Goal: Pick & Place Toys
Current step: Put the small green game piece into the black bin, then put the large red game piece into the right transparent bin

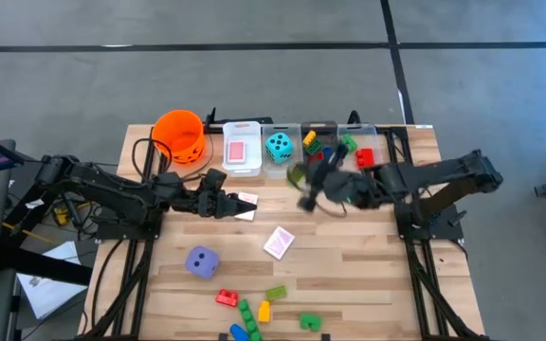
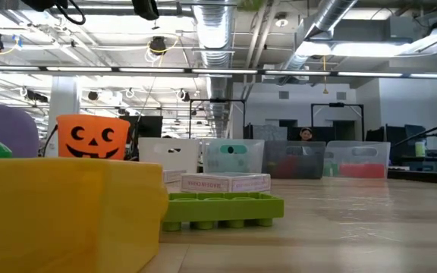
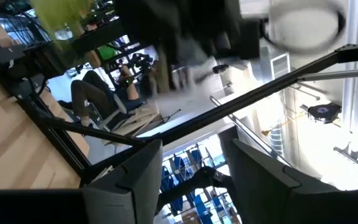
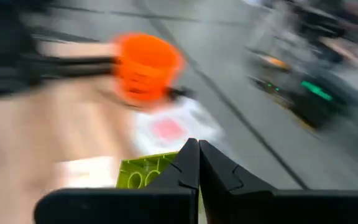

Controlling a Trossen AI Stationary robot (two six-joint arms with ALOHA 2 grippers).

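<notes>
My right gripper (image 1: 307, 189) hangs above the table's middle, in front of the bins, shut on a lime-green brick (image 4: 143, 172) that also shows as a green blur (image 1: 297, 175). My left gripper (image 1: 238, 203) stands open, tipped a little upward, nothing between its fingers (image 3: 135, 180); a pink-backed card (image 1: 246, 206) lies at its tip. Another card (image 1: 279, 242) and a purple die (image 1: 203, 261) rest flat on the table. Several small bricks (image 1: 254, 308) lie near the front edge. A teal die (image 1: 278, 145) sits in a clear bin. My right gripper carries the lime-green brick lifted clear of the table. The brick's hollow underside (image 4: 138, 177) shows beside the closed fingers (image 4: 185, 168), which hide the place of contact. Which part of the brick they pinch cannot be told.
Along the far edge stand an orange bucket (image 1: 179, 135), a white bin (image 1: 241, 161) holding a card, and clear bins (image 1: 318, 128) with bricks. In the low view a yellow brick (image 2: 67, 212) and a green brick (image 2: 222, 208) lie close to the camera.
</notes>
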